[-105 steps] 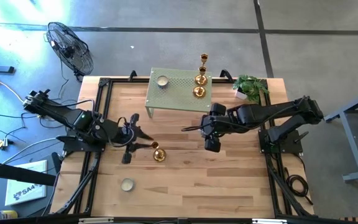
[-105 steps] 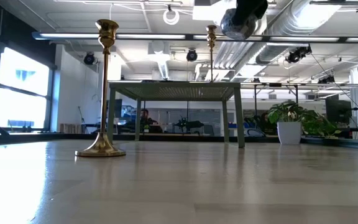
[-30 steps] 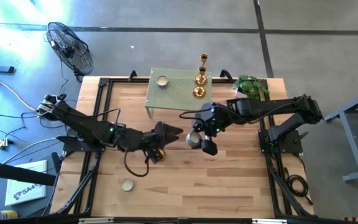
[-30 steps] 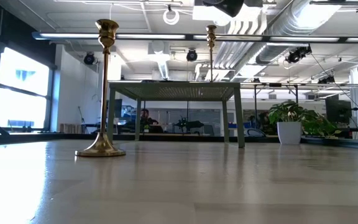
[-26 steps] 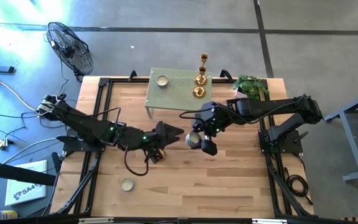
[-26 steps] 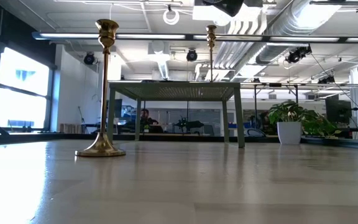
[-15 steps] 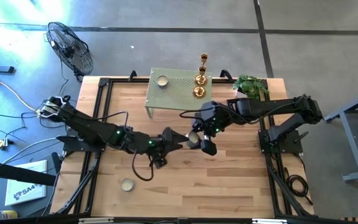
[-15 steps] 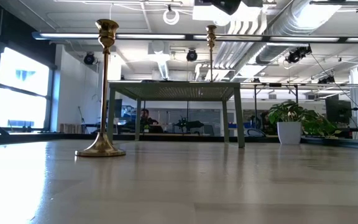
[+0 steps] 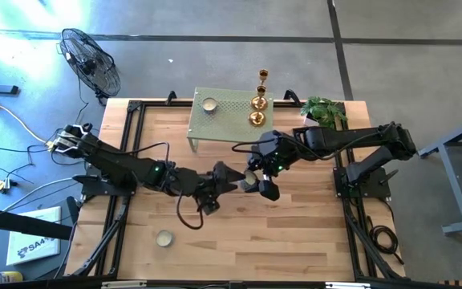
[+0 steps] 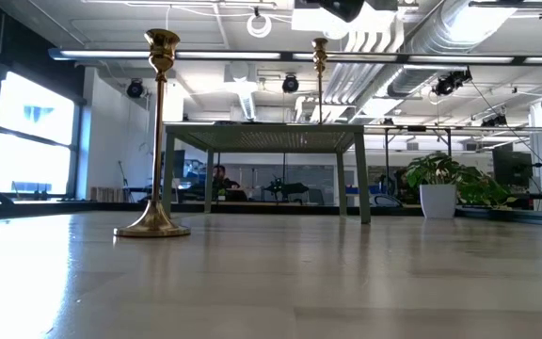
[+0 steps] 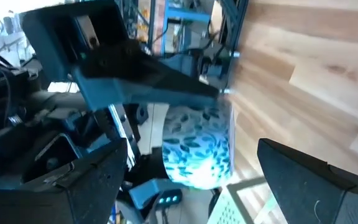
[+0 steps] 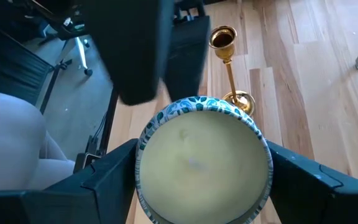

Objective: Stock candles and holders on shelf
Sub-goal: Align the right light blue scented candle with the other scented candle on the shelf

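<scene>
Wooden tabletop point(image 9: 311, 233) is filling the high view, with the shelf point(image 9: 229, 120) sitting at its 12 o'clock edge and already carrying one shelved candle point(image 9: 209, 104) and two shelved holders point(image 9: 256, 118). A spare candle point(image 9: 164, 238) is lying at the table's 7 o'clock. The left gripper point(image 9: 233, 179) has been reaching in from 9 o'clock over the last seconds and is now meeting the right gripper point(image 9: 252, 179) at the centre, while the right one has been rising a little and turning to present the candle.

Low down, the camera is showing only a lone holder point(image 10: 158, 132) standing on the table at 9 o'clock of the shelf, upright and untouched.

From the left wrist, the blue-patterned candle point(image 11: 197, 146) is sitting between the left fingers point(image 11: 86, 180), which are standing wide apart and not yet touching it.

From the right wrist, the right fingers point(image 12: 104, 183) are clamping that candle on both sides, above the lone holder.

This is looking like a hand-over: the candle is about to change arms, not yet going to the shelf.
</scene>
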